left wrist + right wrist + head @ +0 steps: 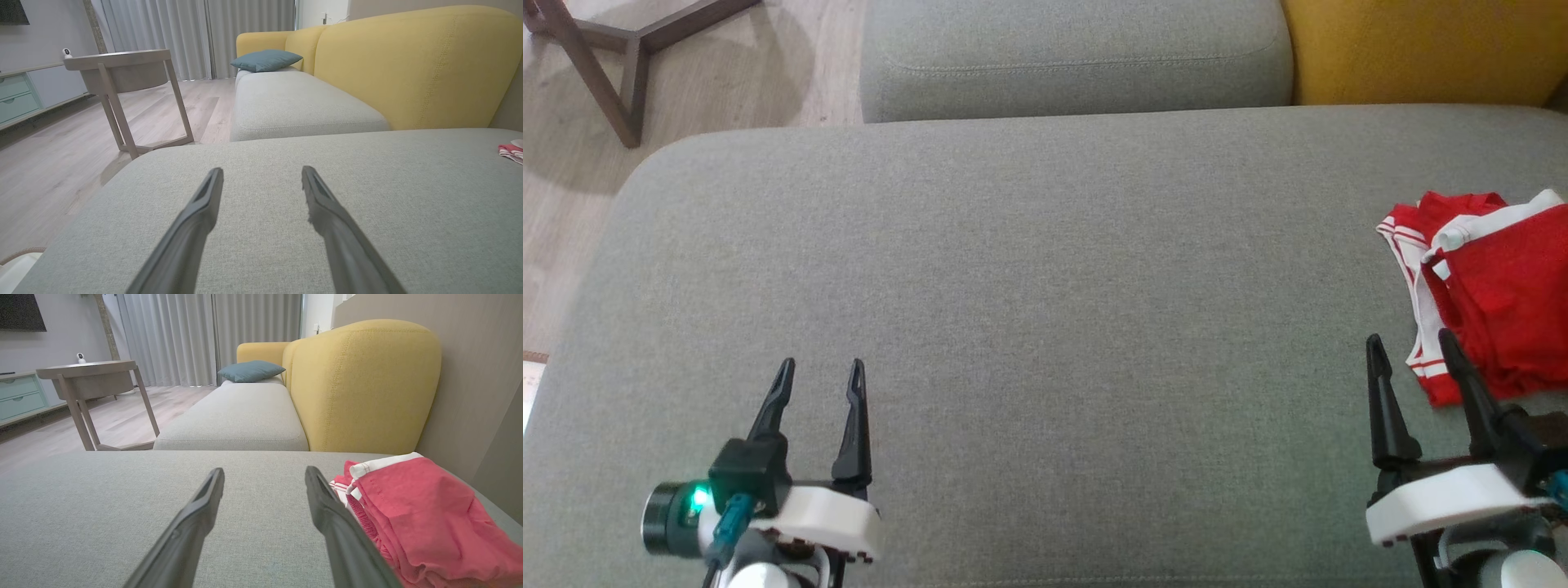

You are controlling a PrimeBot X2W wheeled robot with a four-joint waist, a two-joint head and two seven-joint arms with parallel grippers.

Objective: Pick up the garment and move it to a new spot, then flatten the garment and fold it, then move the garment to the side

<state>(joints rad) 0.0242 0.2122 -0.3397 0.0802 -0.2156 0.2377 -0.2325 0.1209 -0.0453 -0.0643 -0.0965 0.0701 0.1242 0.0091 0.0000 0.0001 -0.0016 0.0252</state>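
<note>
A wide grey cushion (1013,286) spans the near ground. A second grey seat (1078,57) and a yellow backrest (1421,49) stand at its far side, and a wooden table (605,73) is on the floor at far left. The garment (1503,286), red with white trim, lies folded at the cushion's right edge. The right gripper (1410,336) is at the garment's near-left corner, fingers spread wide, gripping nothing. The left gripper (821,364), near left over the cushion, is equally spread and empty.

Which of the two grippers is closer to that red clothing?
The right gripper: it stands right beside the red garment with white trim. The left gripper sits far off across the grey seat cushion.
</note>
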